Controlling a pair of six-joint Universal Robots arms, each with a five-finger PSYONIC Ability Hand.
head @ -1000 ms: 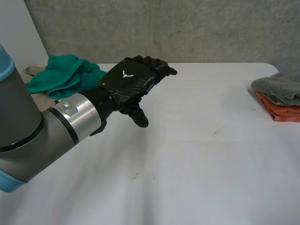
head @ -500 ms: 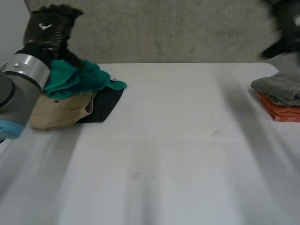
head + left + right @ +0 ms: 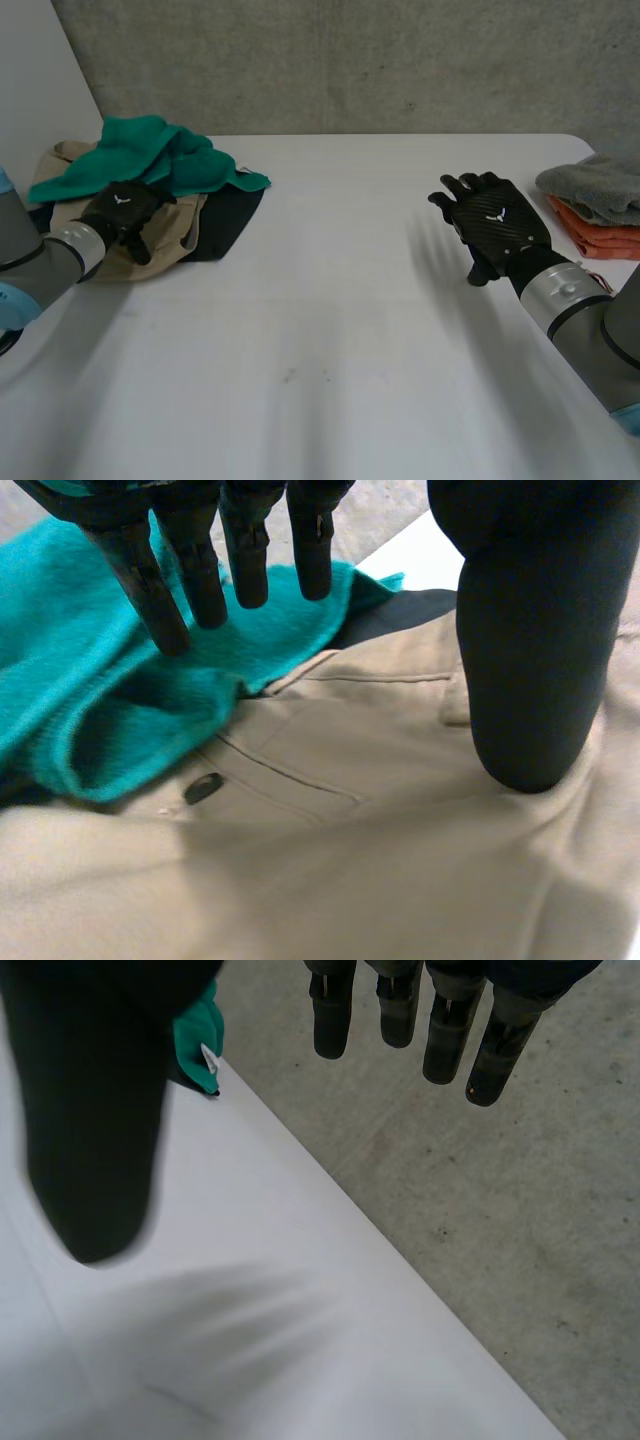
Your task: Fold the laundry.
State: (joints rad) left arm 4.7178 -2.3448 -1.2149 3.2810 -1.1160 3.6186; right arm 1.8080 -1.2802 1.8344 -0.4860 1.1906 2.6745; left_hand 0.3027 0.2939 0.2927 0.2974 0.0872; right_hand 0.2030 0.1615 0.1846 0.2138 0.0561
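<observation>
The left hand (image 3: 122, 210) hangs over the laundry pile, open and holding nothing. Its fingers (image 3: 200, 570) are straight, and their tips reach over the green cloth (image 3: 150, 155). Its thumb (image 3: 530, 630) stands apart above the tan garment (image 3: 160, 238), which lies under the palm; whether the thumb touches it cannot be told. A black cloth (image 3: 228, 222) lies beside the hand, under the tan garment's far edge. The right hand (image 3: 497, 225) hovers over the bare table (image 3: 330, 310), its fingers (image 3: 445, 1030) spread and straight, empty. Just beside it sits a grey towel (image 3: 595, 183) on a folded orange cloth (image 3: 600, 238).
</observation>
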